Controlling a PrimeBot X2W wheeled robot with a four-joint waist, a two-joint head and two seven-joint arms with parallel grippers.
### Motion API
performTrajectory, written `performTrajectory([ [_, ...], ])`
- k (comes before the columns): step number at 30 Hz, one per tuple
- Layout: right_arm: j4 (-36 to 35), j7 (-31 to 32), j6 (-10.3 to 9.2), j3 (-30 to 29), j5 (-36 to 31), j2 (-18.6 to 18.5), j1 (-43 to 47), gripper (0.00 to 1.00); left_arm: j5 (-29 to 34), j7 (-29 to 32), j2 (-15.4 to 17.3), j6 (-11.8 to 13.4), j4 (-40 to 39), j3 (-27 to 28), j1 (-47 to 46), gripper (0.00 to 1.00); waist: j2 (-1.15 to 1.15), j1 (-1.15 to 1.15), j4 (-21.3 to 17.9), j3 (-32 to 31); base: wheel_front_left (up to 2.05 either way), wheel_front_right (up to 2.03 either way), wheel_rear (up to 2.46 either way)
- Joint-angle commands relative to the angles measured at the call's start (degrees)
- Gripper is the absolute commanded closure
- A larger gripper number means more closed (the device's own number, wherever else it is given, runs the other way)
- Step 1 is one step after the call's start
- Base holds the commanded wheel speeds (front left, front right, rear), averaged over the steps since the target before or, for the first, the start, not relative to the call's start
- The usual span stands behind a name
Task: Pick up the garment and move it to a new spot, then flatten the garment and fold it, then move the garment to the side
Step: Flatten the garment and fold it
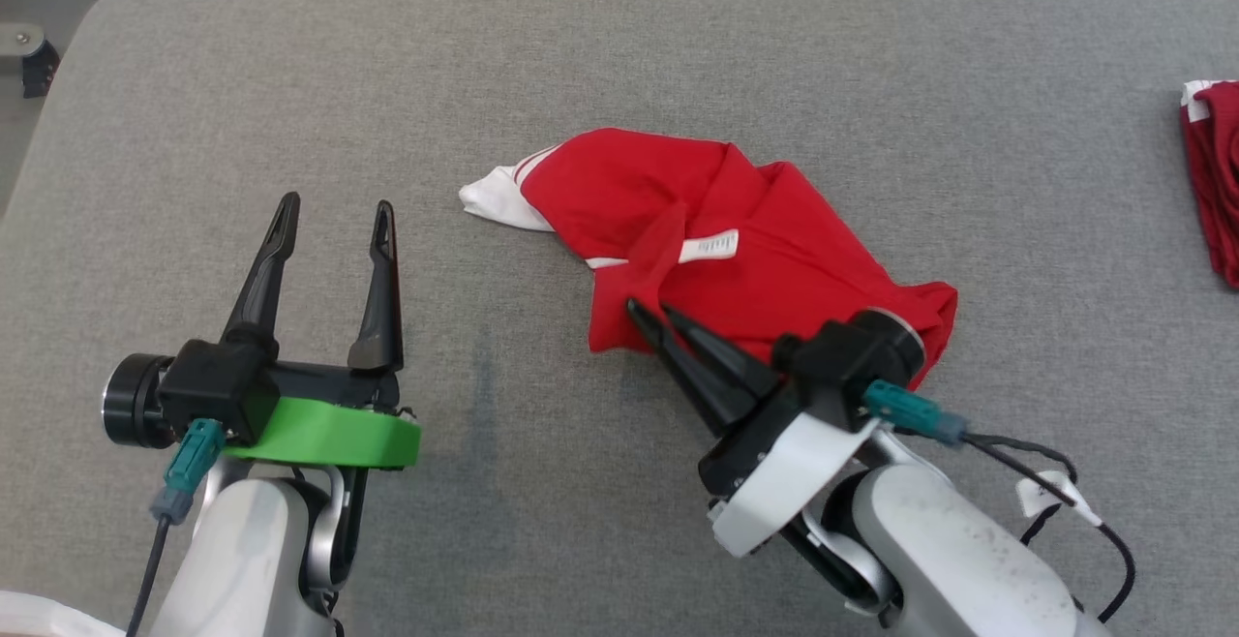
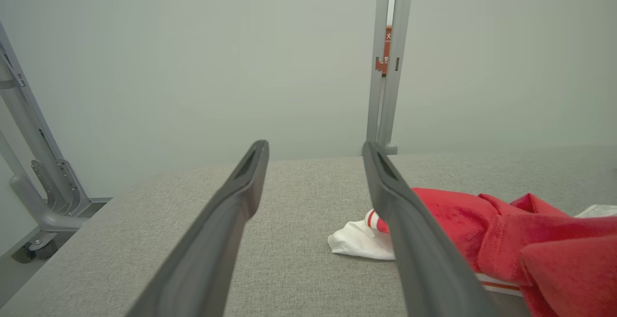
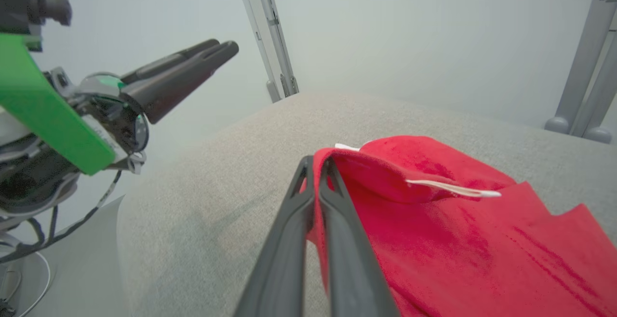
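Your right end effector [image 1: 650,311] is closed tight on the garment [image 1: 736,230], its fingers pinching a thin fold at the left corner of the garment's near edge. The garment itself lies crumpled in a heap, with the bare desk [image 1: 581,56] showing all around it. Your left end effector [image 1: 336,206] stands wide open and holds nothing, well off the garment's left side. The bite looks shallow to me: if you lift fast, the fold may slide out from between the tips. With only one corner held, the heap may also unroll and drag, the white sleeve [image 1: 494,201] trailing behind. Another red cloth [image 1: 1215,172] lies well to the garment's right. If you carry that way, the two could tangle.
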Motion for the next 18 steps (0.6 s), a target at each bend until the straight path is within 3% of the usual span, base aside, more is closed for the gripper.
performTrajectory([
  [1,-2.6,-2.3,0.00,-1.9,0.4,-0.4,-0.4,1.00,0.4,0.0,-0.4,-0.5,0.0,0.5,0.4,0.00,0.00,0.00,-0.6,-0.3,0.00,0.00,0.00],
  [4,-7.1,-5.1,0.00,-7.3,-0.1,-0.3,1.6,1.00,0.8,0.0,-0.5,-0.7,-0.2,1.1,0.6,0.00,0.00,0.00,-1.3,-0.4,0.00,0.00,0.00],
  [9,-11.0,-5.5,0.00,-22.5,-1.6,0.8,8.0,1.00,1.3,0.0,-0.8,-0.9,-0.5,2.0,1.0,0.00,0.00,0.00,-2.4,-0.4,0.00,0.00,0.00],
  [13,-10.1,-5.0,0.00,-35.2,-1.9,2.4,13.6,1.00,1.7,0.0,-1.0,-1.4,-0.4,2.3,1.2,0.00,0.00,0.00,-2.9,-0.1,0.00,0.00,0.00],
  [18,-5.2,-5.0,0.01,-44.5,-0.9,4.0,18.1,1.00,2.0,0.0,-1.4,-1.7,-0.3,2.5,1.0,0.00,0.00,0.00,-3.1,0.2,0.00,0.00,0.00],
])
